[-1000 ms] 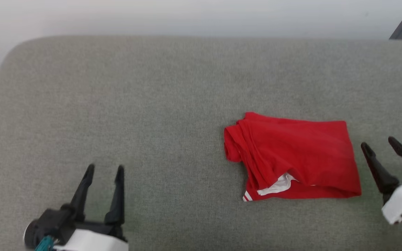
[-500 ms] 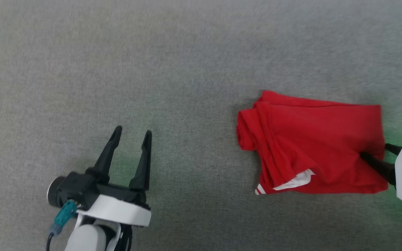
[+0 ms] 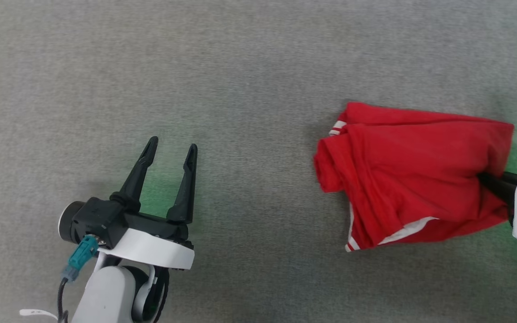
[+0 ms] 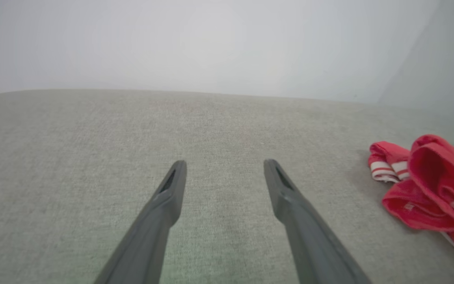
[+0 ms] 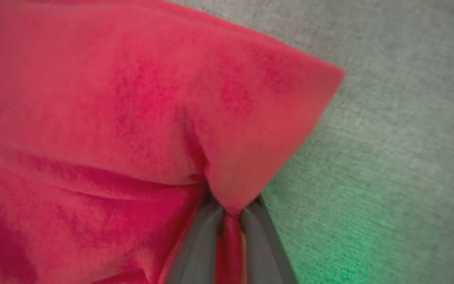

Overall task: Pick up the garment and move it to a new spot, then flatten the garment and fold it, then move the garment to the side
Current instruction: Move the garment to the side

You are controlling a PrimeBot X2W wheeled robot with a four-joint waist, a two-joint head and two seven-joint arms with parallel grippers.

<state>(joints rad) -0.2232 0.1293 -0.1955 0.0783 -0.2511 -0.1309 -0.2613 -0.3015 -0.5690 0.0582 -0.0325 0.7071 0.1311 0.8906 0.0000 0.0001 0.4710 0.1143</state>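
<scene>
The bright-red garment (image 3: 415, 175) lies bunched on the grey cushion at the right, with white striped trim showing at its near and far left corners. My right gripper (image 3: 487, 181) is shut on the garment's right edge; in the right wrist view the red cloth (image 5: 132, 118) is pinched between the two fingers (image 5: 201, 244), pulled up into a peak. My left gripper (image 3: 171, 148) stands open over bare cushion well to the left, nothing between its fingers. From the left wrist the garment (image 4: 432, 185) sits far to the right of the gripper (image 4: 225, 163).
A grey fabric cushion (image 3: 240, 89) spreads under everything. Its far edge meets a pale wall (image 4: 211, 47) in the left wrist view. Green light tints the cushion beside each gripper.
The right gripper went from open beside the garment to shut on its right edge, and the cloth has lifted and bunched. The head camera has tilted down and closer.
</scene>
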